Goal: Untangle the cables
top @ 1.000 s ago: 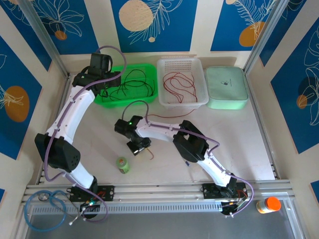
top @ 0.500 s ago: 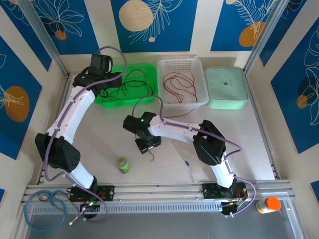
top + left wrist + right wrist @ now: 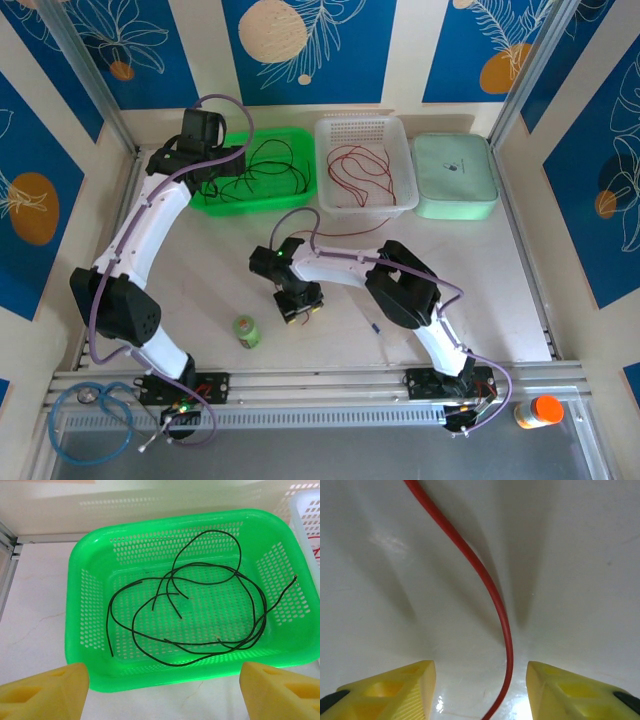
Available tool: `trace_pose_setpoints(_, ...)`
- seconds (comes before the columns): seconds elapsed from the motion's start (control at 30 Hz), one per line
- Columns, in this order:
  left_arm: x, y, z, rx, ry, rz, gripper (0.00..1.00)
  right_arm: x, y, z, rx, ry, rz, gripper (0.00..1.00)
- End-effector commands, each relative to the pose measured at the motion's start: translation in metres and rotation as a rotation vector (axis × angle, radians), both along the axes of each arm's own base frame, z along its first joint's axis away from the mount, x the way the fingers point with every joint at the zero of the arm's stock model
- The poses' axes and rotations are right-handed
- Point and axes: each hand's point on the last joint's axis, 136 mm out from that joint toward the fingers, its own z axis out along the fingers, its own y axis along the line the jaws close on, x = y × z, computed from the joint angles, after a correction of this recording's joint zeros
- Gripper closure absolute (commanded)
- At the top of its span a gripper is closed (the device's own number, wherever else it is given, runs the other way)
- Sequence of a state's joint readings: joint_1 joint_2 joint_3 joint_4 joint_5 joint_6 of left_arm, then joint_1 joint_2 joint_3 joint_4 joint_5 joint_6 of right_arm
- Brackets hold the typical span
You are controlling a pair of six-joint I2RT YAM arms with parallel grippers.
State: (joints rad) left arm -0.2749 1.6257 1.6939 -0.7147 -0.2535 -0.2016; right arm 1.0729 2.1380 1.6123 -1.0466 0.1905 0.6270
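The step in hand looks like picking up 1 thin red wire [image 3: 485,580]. The right gripper [image 3: 480,680] straddles it, jaws apart and holding nothing; closing squarely should come next. The left gripper [image 3: 160,682] hangs wide open over the green perforated plastic basket [image 3: 75,630].

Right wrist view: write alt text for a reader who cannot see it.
A thin red cable curves across the white table into the gap between the right gripper's yellow fingers. The jaws stand open, not touching it.
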Motion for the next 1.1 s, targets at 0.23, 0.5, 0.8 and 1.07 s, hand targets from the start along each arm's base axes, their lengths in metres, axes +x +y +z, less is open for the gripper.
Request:
trace_pose_setpoints(0.23,-0.002,0.002,0.009,-0.029,-0.026,0.0,0.21,-0.016,-0.028,-0.014,-0.062,0.06,-0.079,0.6)
trace_pose_setpoints(0.5,-0.002,0.002,0.009,-0.035,-0.027,0.0,0.21,-0.009,-0.035,-0.016,-0.066,0.043,-0.1,0.91)
trace_pose_setpoints(0.8,-0.009,0.003,0.018,-0.041,-0.043,-0.004,0.21,0.025,-0.049,0.029,-0.034,-0.099,-0.102,1.0)
trace_pose_setpoints(1.07,-0.027,0.003,0.037,-0.067,-0.077,-0.024,0.21,0.064,-0.062,0.129,0.157,-0.285,-0.108,1.0)
